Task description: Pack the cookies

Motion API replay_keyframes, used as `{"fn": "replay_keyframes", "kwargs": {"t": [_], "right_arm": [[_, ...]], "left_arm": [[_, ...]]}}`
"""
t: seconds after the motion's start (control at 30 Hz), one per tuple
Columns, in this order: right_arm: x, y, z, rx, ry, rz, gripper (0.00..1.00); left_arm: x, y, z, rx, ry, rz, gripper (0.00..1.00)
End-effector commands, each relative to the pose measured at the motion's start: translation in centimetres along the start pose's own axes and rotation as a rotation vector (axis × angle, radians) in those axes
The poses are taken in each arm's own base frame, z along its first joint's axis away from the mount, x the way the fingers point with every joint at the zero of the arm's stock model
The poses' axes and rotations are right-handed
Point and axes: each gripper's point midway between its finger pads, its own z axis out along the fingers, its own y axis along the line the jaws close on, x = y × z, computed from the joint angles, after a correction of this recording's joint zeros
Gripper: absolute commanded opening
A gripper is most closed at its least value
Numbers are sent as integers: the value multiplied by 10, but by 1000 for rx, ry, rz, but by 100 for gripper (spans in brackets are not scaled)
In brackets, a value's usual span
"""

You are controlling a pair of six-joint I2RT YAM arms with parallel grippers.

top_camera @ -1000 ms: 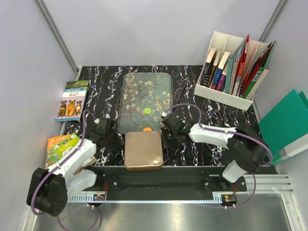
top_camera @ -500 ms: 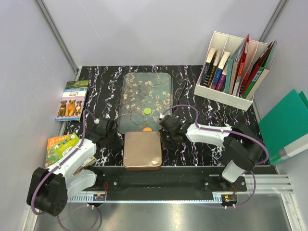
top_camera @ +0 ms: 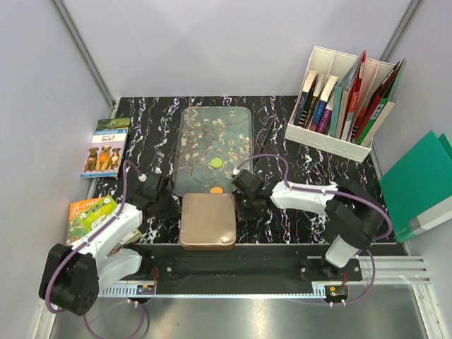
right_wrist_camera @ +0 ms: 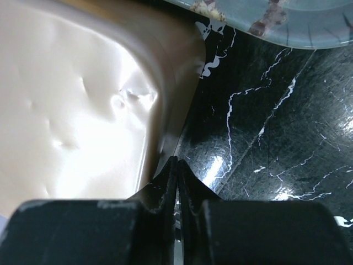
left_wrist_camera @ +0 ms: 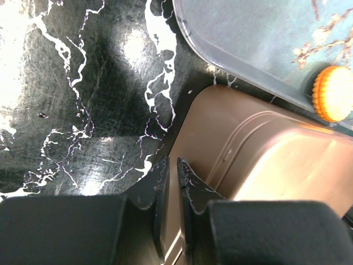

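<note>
- Two lie on the tray (top_camera: 201, 123): green cookie (top_camera: 216, 163), orange cookie (top_camera: 215, 189) by the tin (top_camera: 208, 220).
- Likely light, stiff, slick: pinch across edges.
- Right tool (right_wrist_camera: 175, 164) closed, empty; left tool (left_wrist_camera: 172, 167) nearly closed, grip unclear.

Table (top_camera: 148, 134): black marble with white veining. Tray (top_camera: 201, 120): grey-blue, with a pale blossom-and-branch print. Green cookie (top_camera: 216, 163) sits toward the tray's 6 o'clock. Orange cookie (top_camera: 215, 189), with a ridged rim, sits at the 6 o'clock edge. Tin (top_camera: 208, 220): glossy rose-gold. Left gripper (left_wrist_camera: 171, 168) and right gripper (right_wrist_camera: 175, 165): black. Cables (top_camera: 126, 185): purple. File box (top_camera: 325, 143) at 2 o'clock: white, with red, green and blue contents.
</note>
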Motion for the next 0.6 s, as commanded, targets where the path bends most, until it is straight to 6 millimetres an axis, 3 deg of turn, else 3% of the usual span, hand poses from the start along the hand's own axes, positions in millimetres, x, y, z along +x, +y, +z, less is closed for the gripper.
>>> {"fn": "replay_keyframes", "kwargs": {"t": [0.0, 0.23, 0.57], "right_arm": [[-24, 51, -8, -145, -68, -46, 10], [-23, 56, -5, -140, -59, -58, 11], [-24, 39, -15, -71, -99, -75, 13]], "left_arm": [[6, -30, 1, 116, 26, -3, 13], [7, -35, 1, 119, 25, 10, 12], [-22, -26, -15, 12, -83, 53, 18]]}}
